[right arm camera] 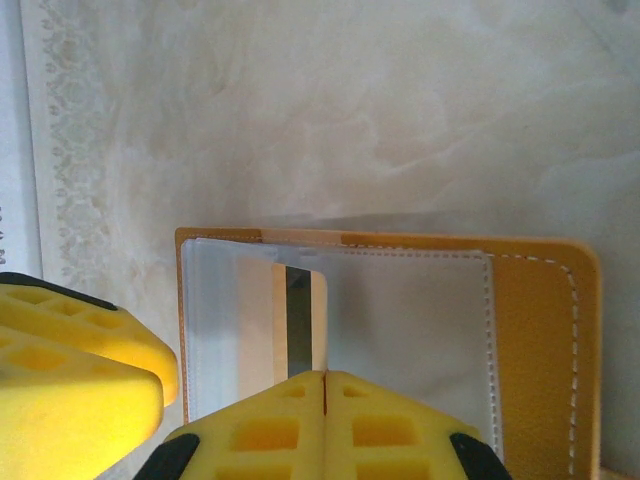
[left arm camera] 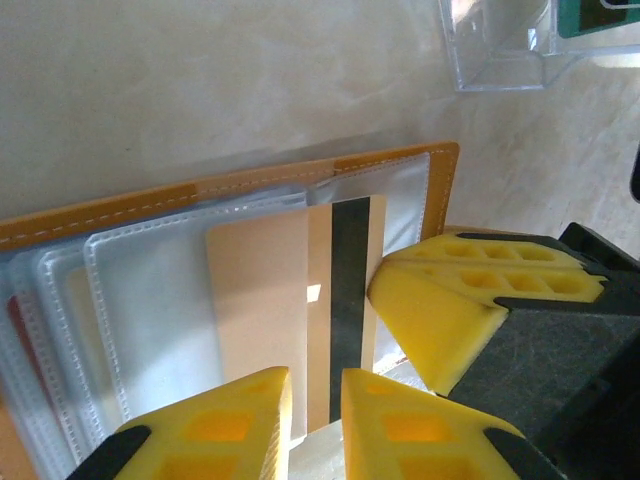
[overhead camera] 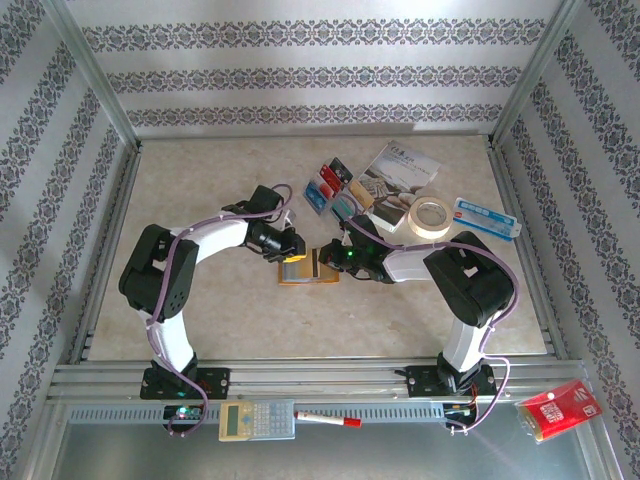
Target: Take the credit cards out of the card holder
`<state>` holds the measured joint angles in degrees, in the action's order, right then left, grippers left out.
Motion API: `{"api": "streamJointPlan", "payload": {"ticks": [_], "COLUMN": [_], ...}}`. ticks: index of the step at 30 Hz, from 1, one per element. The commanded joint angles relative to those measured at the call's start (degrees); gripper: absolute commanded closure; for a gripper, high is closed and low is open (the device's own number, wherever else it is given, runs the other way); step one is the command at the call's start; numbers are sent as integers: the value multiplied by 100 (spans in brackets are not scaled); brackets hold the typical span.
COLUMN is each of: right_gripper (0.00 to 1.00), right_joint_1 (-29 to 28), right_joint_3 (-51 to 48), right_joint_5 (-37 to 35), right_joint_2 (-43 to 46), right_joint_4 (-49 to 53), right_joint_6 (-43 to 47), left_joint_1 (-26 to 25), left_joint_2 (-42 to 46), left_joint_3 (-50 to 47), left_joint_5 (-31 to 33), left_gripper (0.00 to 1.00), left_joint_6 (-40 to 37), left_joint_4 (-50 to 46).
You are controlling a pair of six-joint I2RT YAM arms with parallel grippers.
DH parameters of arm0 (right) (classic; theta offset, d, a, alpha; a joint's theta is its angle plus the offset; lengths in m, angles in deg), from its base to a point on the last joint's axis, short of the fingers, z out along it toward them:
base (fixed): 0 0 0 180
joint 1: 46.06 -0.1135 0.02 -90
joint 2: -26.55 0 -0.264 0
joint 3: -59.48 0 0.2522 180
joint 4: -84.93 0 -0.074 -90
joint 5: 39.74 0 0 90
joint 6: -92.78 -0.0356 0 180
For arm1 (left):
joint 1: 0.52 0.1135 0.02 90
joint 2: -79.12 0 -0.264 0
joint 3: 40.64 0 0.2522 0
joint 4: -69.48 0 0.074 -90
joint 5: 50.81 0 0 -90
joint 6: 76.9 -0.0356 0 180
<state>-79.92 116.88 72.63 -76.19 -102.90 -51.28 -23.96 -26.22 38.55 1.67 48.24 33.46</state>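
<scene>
Tabletop [overhead camera: 210,180] is carrying the flat orange-tan folding card holder [overhead camera: 306,270] at its middle, lying open with the clear plastic sleeves [left arm camera: 150,300] facing up.

Left hand [overhead camera: 293,243] is sitting at the holder's left edge. In the left wrist view its yellow fingers [left arm camera: 215,425] are standing narrowly apart, and the near end of a tan plastic credit card with a black stripe [left arm camera: 335,290] is running into the gap. They are not pinching anything yet. That card is lying only partly under a clear sleeve inside the holder.

Right hand [overhead camera: 338,258] is meeting the holder from the right. Its fingers are pressing fully together, with the tips touching the sleeve edge just beside the card's stripe; cannot tell if the sleeve is being pinched.

Behind the hands, small blue, red and teal plastic credit cards [overhead camera: 327,185] are lying in clear plastic cases. Right of them are lying a white-grey printed brochure [overhead camera: 400,168], a roll of cream tape [overhead camera: 432,215] and a long white-and-blue box [overhead camera: 487,218].
</scene>
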Motion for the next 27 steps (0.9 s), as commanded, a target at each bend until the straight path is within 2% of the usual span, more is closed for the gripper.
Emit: {"api": "streamJointPlan", "payload": {"ticks": [1, 5, 10, 15, 18, 22, 27], "right_gripper": [97, 94, 85, 82, 84, 93, 100], "right_joint_1": [7, 4, -25, -110, -138, -99, 91], "right_joint_3": [22, -5, 4, 62, 10, -91, -346], "right_joint_5": [64, 232, 626, 737, 609, 297, -188], "right_joint_2": [65, 53, -65, -209, -207, -49, 512], "right_joint_4": [14, -153, -500, -665, -654, -514, -208], "right_joint_6": [40, -33, -161, -203, -181, -98, 166], "left_joint_1": [-16, -11, -18, -12, -17, -3, 14], "left_joint_2": [-267, -408, -465, -478, -470, -444, -280], "left_joint_3": [119, 101, 12, -130, -183, -177, -103], "left_joint_5": [285, 481, 604, 738, 733, 739, 768], "left_gripper": [80, 83, 84, 84, 84, 84, 80], "left_joint_6": [-129, -165, -216, -255, -235, -241, -209], "left_joint_4": [-424, -525, -525, -457, -411, -404, -390]}}
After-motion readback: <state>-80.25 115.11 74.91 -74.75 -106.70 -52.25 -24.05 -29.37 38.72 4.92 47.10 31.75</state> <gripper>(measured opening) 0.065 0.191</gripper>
